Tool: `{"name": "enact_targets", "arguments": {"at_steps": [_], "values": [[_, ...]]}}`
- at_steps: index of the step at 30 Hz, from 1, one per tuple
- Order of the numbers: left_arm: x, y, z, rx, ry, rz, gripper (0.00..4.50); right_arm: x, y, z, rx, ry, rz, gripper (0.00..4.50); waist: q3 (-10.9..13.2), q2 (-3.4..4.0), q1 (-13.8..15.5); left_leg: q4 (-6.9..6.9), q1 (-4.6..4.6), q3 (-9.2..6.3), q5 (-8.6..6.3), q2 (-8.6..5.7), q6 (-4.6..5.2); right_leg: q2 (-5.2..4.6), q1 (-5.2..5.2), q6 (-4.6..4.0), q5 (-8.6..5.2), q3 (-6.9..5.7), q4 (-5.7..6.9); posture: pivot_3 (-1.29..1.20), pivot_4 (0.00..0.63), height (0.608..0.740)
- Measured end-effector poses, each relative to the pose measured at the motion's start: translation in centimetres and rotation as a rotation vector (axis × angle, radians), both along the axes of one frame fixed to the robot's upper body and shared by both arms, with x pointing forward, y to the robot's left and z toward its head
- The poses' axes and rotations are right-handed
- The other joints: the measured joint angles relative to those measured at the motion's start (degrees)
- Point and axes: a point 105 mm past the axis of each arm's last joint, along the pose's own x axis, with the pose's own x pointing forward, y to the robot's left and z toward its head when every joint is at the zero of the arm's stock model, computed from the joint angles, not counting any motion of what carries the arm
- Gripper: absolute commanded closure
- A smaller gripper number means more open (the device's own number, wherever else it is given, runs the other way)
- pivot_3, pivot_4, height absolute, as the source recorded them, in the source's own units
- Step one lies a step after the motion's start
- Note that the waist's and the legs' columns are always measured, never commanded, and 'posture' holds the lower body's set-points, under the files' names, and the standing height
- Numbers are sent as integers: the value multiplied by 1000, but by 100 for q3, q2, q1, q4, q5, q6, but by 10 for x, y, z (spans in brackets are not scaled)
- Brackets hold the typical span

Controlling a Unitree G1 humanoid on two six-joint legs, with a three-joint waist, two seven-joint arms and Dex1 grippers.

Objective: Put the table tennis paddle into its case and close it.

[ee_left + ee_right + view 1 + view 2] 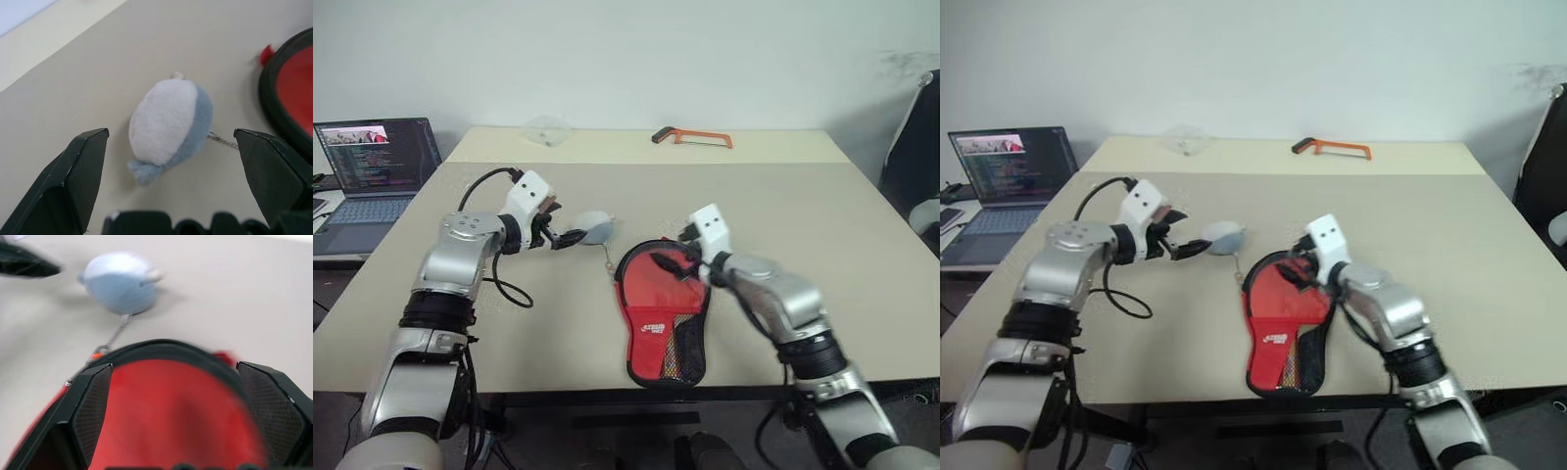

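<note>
The case (656, 304) lies flat on the table near its front edge, red side with white logo up, black zipper edge all round. A striped bit, apparently the table tennis paddle's handle (673, 360), shows at the case's narrow end by the mesh pocket; the blade is hidden. My right gripper (675, 259) hovers open over the case's round far end (171, 421). My left gripper (566, 238) is open too, its fingers either side of a small blue-and-white plush toy, not touching it. The toy's chain (115, 335) runs to the case's edge.
An orange-framed hacksaw (693, 137) and a clear plastic item (546, 128) lie at the table's far side. An open laptop (377, 166) stands on a side desk to the left. A dark chair (915, 157) is at the right.
</note>
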Motion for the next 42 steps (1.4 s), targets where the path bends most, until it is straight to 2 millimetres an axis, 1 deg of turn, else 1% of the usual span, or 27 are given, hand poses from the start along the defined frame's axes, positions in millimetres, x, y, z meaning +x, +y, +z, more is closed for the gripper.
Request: {"name": "enact_targets", "arguments": {"at_steps": [2, 4, 6, 8, 9, 11, 12, 13, 16, 18, 23, 24, 25, 26, 27, 30, 31, 34, 36, 38, 40, 42], "values": [[6, -4, -2, 13, 0, -2, 0, -1, -2, -19, -17, 42, -10, 48, 0, 0, 12, 3, -11, 4, 0, -6, 1, -7, -6, 11, 6, 3, -8, 0, 150, 740], [12, -8, -5, 24, 3, 5, 0, -4, -2, -25, -5, 58, 1, 48, -3, -5, 5, 3, -5, 8, -1, -8, 2, -7, -2, 15, 9, 6, -9, 0, 150, 740], [15, -17, -8, 32, -1, -18, 0, -7, -1, -29, -3, 71, 19, 48, -8, -12, 3, 2, 8, 5, -2, -5, 4, -5, 8, 15, 9, 4, -3, 0, 150, 740], [19, -25, -14, 58, 7, -31, 0, -11, -1, -35, -13, 84, 30, 48, -12, -12, -12, -1, 37, 2, -13, -2, 24, 1, 34, 14, 9, 1, -1, 0, 150, 740], [21, -25, -18, 88, 10, -25, 0, -13, -1, -39, -21, 90, 33, 48, -14, -13, -27, -1, 46, -1, -14, -1, 26, 2, 45, 14, 9, 0, -1, 0, 150, 740], [27, -20, -30, 217, 14, 9, 0, -14, -3, -43, -31, 97, 26, 48, -18, -14, -38, -3, 90, -2, -15, -2, 28, 5, 85, 16, 7, -1, -2, 0, 150, 740], [29, -19, -36, 246, 25, 25, 0, -15, -4, -45, -30, 102, 22, 48, -22, -15, -40, -5, 117, 0, -15, -2, 28, 6, 108, 18, 7, -1, -2, 0, 150, 740], [32, -19, -43, 276, 41, 47, 0, -15, -6, -47, -30, 107, 16, 48, -24, -16, -42, -4, 137, -4, -15, -1, 29, 7, 137, 43, -9, -3, -4, 0, 150, 740], [37, -16, -57, 317, 71, 111, 0, -16, -8, -46, -29, 107, 10, 48, -27, -20, -50, -1, 159, -5, -13, -1, 33, 11, 163, 52, -14, -4, -9, 0, 150, 740], [39, -19, -60, 321, 76, 133, 0, -15, -9, -46, -27, 111, 3, 48, -29, -23, -48, -1, 164, -6, -13, -1, 33, 11, 168, 52, -14, -3, -8, 0, 150, 740], [43, -34, -66, 313, 88, 158, 0, -14, -13, -45, -21, 119, -12, 48, -38, -31, -36, -2, 165, -9, -13, -4, 33, 3, 170, 51, -13, -2, -7, 0, 150, 740], [44, -36, -68, 312, 89, 168, 377, -14, -13, -45, -21, 121, -13, 0, -40, -32, -36, -2, 165, -10, -13, -4, 33, 3, 170, 51, -13, -3, -7, 0, 150, 740], [44, -36, -70, 314, 91, 177, 582, -14, -14, -45, -22, 123, -14, 0, -42, -32, -35, -3, 165, -11, -13, -4, 32, 3, 170, 51, -13, -4, -7, 0, 150, 740], [44, -34, -72, 316, 93, 188, 954, -15, -14, -45, -23, 124, -14, 0, -43, -31, -35, -3, 165, -13, -13, -4, 32, 2, 170, 51, -13, -5, -7, 0, 150, 740], [44, -33, -72, 317, 90, 194, 1207, -16, -14, -45, -23, 125, -13, 0, -43, -32, -33, -3, 165, -14, -13, -4, 32, 2, 170, 52, -13, -6, -7, 0, 150, 740], [48, -34, -69, 348, 52, 213, 2206, -18, -15, -46, -46, 121, -15, 0, -45, -33, -13, -2, 164, -17, -13, -6, 32, -1, 173, 53, -14, -9, -9, 0, 150, 740], [49, -36, -67, 366, 31, 213, 2575, -19, -15, -46, -56, 117, -15, 0, -45, -34, -13, -3, 165, -17, -13, -7, 32, -1, 173, 53, -13, -9, -10, 0, 150, 740], [53, -42, -66, 459, -31, 214, 3461, -22, -13, -47, -62, 117, -6, 0, -45, -34, -9, -3, 164, -20, -13, -7, 32, -1, 173, 54, -14, -11, -11, 0, 150, 740], [55, -51, -64, 515, -82, 210, 3954, -25, -11, -46, -66, 118, 3, 0, -44, -34, -15, -3, 162, -20, -13, -5, 31, 0, 173, 55, -14, -12, -11, 0, 150, 740], [59, -59, -56, 549, -143, 223, 4172, -28, -10, -46, -69, 117, 9, 0, -44, -35, -22, -3, 159, -20, -13, -5, 31, 0, 171, 56, -15, -12, -12, 0, 150, 740], [64, -72, -39, 571, -232, 229, 4193, -30, -9, -46, -78, 116, 14, 0, -44, -35, -27, -4, 156, -20, -13, -5, 31, 0, 169, 59, -17, -13, -14, 0, 150, 740], [66, -83, -28, 604, -303, 226, 4193, -32, -9, -46, -84, 119, 22, 0, -44, -35, -31, -5, 155, -19, -14, -6, 31, 0, 169, 62, -18, -12, -16, 0, 150, 740]]}}
